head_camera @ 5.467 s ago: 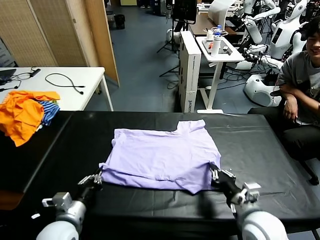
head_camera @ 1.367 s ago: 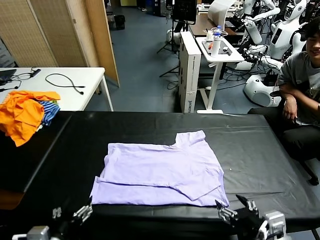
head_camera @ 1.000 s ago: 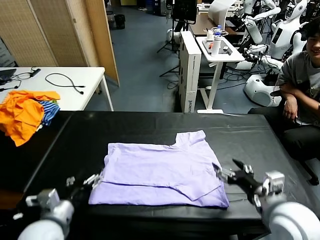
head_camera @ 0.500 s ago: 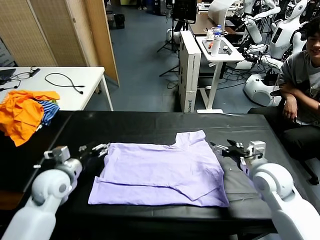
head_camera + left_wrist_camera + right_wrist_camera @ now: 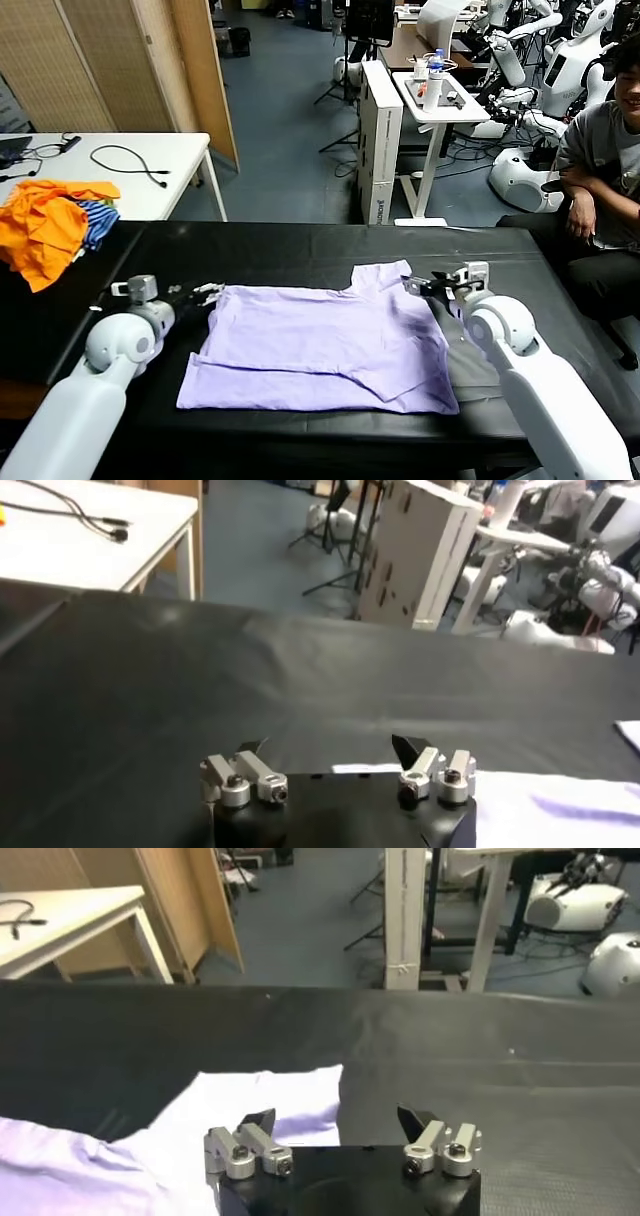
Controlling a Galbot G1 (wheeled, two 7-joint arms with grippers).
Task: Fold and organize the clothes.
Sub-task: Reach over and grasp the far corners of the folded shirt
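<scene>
The pale lavender T-shirt lies flat on the black table, plain face up, with a folded layer across its near part. One sleeve sticks out at its far right corner. My left gripper is open and empty at the shirt's far left corner. In the left wrist view the jaws stand wide, with shirt fabric beside them. My right gripper is open and empty at the far right sleeve. In the right wrist view its jaws straddle the sleeve's edge.
A heap of orange and blue-striped garments lies at the table's far left. A white table with a cable stands behind it. A person sits at the right. A white cart stands beyond the table.
Both grippers have moved from the table's near edge, up along the shirt's sides, to its far corners. Both have opened. The shirt has not moved in the last second.
</scene>
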